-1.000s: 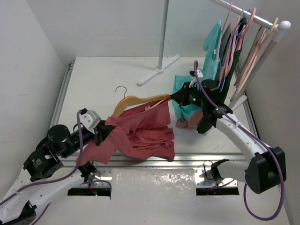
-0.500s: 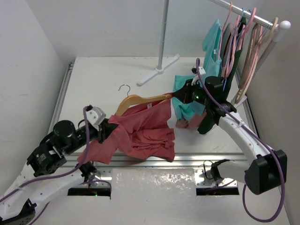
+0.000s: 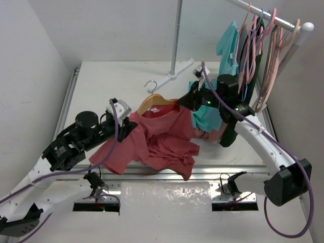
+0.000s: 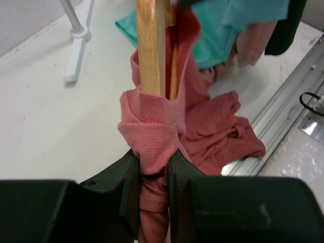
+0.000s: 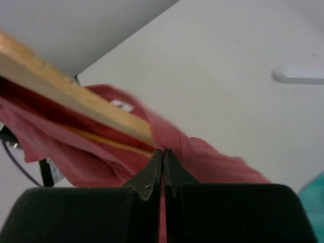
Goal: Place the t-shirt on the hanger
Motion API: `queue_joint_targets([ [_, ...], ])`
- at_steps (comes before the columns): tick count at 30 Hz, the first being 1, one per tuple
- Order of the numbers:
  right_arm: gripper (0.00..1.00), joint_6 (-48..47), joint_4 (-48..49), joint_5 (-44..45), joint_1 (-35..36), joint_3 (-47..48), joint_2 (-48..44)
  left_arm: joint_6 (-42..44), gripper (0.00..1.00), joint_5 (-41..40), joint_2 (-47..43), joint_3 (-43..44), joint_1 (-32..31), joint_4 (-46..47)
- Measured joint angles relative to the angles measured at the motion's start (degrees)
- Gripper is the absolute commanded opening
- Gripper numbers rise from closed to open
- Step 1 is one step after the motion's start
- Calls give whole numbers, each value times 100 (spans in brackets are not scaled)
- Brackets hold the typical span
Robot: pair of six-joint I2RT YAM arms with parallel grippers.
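Note:
The coral-red t-shirt is draped over the wooden hanger, whose silver hook points to the far side. My left gripper is shut on the shirt's ribbed collar, with the hanger's wooden arm running away from it inside the neck opening. My right gripper is shut on a thin fold of the shirt at the hanger's other end. The shirt's lower part lies bunched on the table.
A teal shirt lies in a heap behind the right gripper. A clothes rail at the far right holds pink hangers, a teal shirt and dark garments. The rail's white stand foot rests at the back. A metal rail edges the table's front.
The left gripper has moved back and to the right, carrying hanger and shirt. The hanger's hook now sits further back and right, and the shirt covers more of the hanger.

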Motion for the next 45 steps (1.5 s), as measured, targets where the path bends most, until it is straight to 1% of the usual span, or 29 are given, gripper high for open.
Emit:
queue_joint_targets([
  [4, 0, -22, -79, -243, 229, -20, 20, 90, 0, -20, 280, 133, 0, 275],
  [7, 0, 350, 264, -557, 212, -105, 17, 149, 0, 20, 380, 122, 0, 455],
  [11, 0, 769, 542, -911, 195, -74, -26, 289, 0, 260, 247, -109, 0, 868],
  [13, 11, 717, 391, -1023, 195, 157, -46, 341, 0, 413, 225, -184, 0, 1054],
  [14, 17, 579, 188, -1040, 195, 369, -46, 404, 0, 531, 232, -199, 0, 1215],
  [15, 26, 452, 76, -1051, 195, 529, -46, 431, 0, 597, 267, -199, 9, 1327],
  [16, 39, 275, -83, -1071, 195, 702, -52, 474, 0, 695, 334, -195, 44, 1475],
  [19, 40, -544, -577, -949, 170, 1088, -87, 680, 0, 1305, 761, 44, 398, 1775],
  [21, 38, -964, -828, -831, 79, 1198, -85, 861, 0, 1993, 1119, 352, 826, 1869],
  [22, 39, -1165, -962, -758, 17, 1237, -76, 951, 0, 2321, 1274, 437, 1016, 1912],
  [24, 45, -1467, -1259, -636, -52, 1349, -15, 1215, 0, 2907, 1464, 546, 1366, 1858],
  [25, 51, -1591, -1416, -588, -72, 1414, 22, 1379, 0, 3161, 1541, 610, 1528, 1766],
  [28, 58, -1934, -1781, -407, -72, 1506, 31, 1816, 0, 3799, 1681, 697, 1917, 1539],
  [29, 63, -2059, -1864, -361, -66, 1484, -33, 1934, 0, 4048, 1718, 715, 2057, 1449],
  [31, 66, -2374, -2006, -254, -70, 1364, -291, 2151, 0, 4621, 1790, 715, 2417, 1270],
  [33, 70, -2732, -2177, -170, -72, 1307, -595, 2280, 0, 5119, 1847, 710, 2645, 1056],
  [36, 71, -3344, -2411, -39, -74, 1318, -876, 2387, 0, 5733, 1853, 638, 2883, 964],
  [40, 71, -4028, -2656, 385, -70, 1276, -907, 2365, 0, 6238, 1834, 433, 3056, 1021],
  [45, 71, -4658, -3147, 704, -83, 1038, -894, 2337, 0, 6312, 1884, 396, 3110, 1045],
])
